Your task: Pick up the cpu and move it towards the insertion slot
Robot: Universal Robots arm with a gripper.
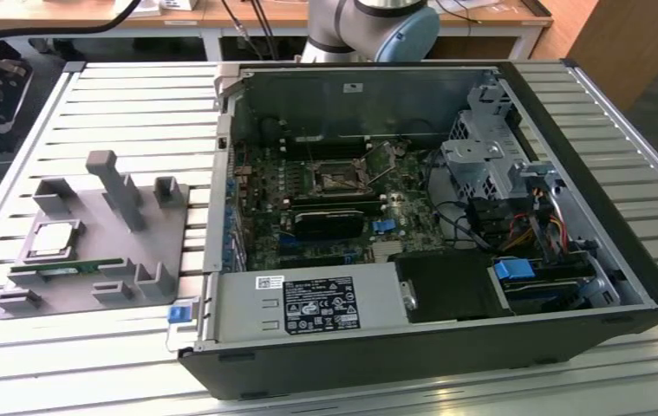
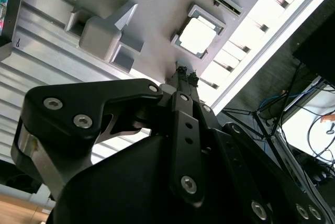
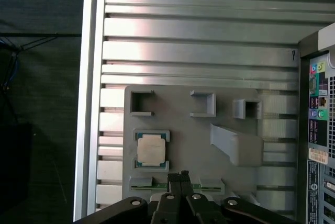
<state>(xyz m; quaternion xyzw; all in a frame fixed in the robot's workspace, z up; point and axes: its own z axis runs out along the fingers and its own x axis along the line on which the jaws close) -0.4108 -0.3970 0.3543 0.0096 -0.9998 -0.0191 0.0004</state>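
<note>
Beneath the hand (image 3: pixel 179 175), in both wrist views, lies a grey moulded plastic holder tray (image 3: pixel 183 130) on the slatted aluminium tabletop (image 3: pixel 199 51). The hand's black fingers are drawn narrow, tips pressed together with nothing between them, seen in the second wrist view as one dark point (image 2: pixel 183 71) over the tray (image 2: pixel 152 4). The cpu, a small flat square chip with a silvery metal top and thin pale rim (image 3: pixel 152 149), sits flat in its square framed pocket of the tray, just off to one side of the fingertips and apart from them; the second wrist view shows it bright and pale (image 2: pixel 198 36) just past the tips. A narrow green memory stick (image 3: pixel 159 186) lies in its groove of the tray, partly hidden behind the fingertips. A tall grey block-shaped post (image 3: pixel 235 143) stands from the tray on the side of the hand opposite the cpu. In the exterior view the cpu (image 1: pixel 54 240) rests in the tray (image 1: pixel 172 227) on the tabletop (image 1: pixel 132 104), beside the open black computer case (image 1: pixel 341 95). The insertion slot, a square dark socket framed by a shiny metal bracket (image 1: pixel 335 178), sits on the motherboard inside that case, well apart from the cpu.
</note>
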